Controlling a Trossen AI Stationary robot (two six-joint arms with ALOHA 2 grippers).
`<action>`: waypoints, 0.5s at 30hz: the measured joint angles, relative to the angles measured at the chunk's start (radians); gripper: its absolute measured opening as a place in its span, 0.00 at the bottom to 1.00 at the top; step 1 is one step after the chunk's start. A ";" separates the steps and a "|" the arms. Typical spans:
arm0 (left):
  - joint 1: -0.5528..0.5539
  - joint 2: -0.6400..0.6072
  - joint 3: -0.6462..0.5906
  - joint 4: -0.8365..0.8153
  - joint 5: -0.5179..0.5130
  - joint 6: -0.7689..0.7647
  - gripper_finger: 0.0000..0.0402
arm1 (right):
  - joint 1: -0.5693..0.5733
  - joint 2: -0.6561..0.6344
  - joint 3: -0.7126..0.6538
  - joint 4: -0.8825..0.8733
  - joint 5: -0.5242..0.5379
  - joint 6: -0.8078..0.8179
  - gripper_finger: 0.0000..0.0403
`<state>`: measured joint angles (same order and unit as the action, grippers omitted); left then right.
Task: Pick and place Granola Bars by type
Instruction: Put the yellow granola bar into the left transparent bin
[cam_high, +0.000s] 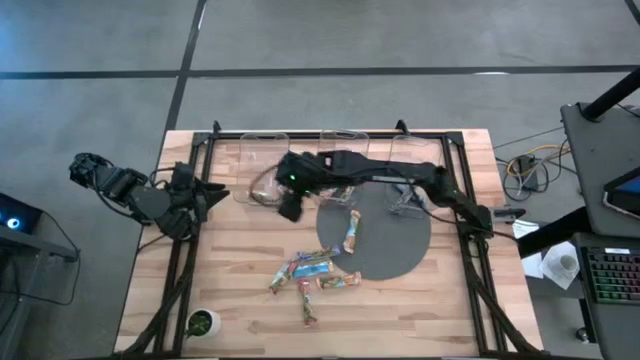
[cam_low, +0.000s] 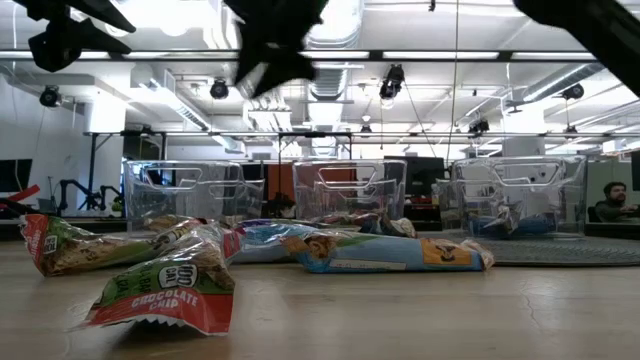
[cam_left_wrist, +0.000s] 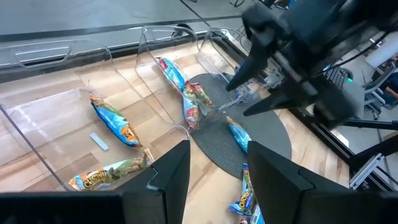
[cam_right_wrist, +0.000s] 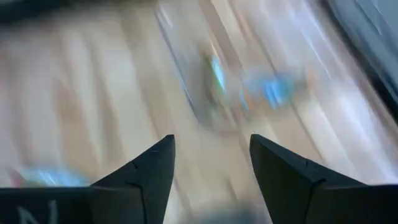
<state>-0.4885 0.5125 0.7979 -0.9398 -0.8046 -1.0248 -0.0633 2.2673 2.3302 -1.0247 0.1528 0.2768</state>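
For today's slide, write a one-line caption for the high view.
Right gripper hovers open near the clear bins; granola bars lie scattered below; left gripper waits at the table's edge.

Overhead camera looks straight down; the tabletop camera faces level across granola bars (cam_low: 160, 290) toward three bins (cam_low: 348, 190); wrist cameras peer between their own fingers.

Wood table (cam_high: 240, 290) (bars (cam_high: 312, 268), bins (cam_high: 265, 145), mat (cam_high: 395, 245))

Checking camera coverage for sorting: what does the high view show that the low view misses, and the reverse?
Only the high view shows the whole table and the small potted plant. Only the low view shows wrapper print such as "chocolate chip" and the room behind. Both show the granola bars and three clear bins.
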 joint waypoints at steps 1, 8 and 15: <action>0.000 0.000 0.000 0.001 0.000 0.000 0.35 | 0.004 -0.007 -0.006 -0.080 0.012 0.038 0.48; 0.000 0.000 -0.002 0.000 0.000 0.000 0.35 | 0.071 -0.046 -0.093 -0.452 0.034 0.424 0.47; 0.000 0.000 -0.002 -0.026 0.007 0.001 0.35 | 0.177 -0.116 -0.298 -0.481 -0.009 0.673 0.46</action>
<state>-0.4885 0.5125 0.7956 -0.9653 -0.7979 -1.0237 0.1137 2.1509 2.0320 -1.5055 0.1438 0.9501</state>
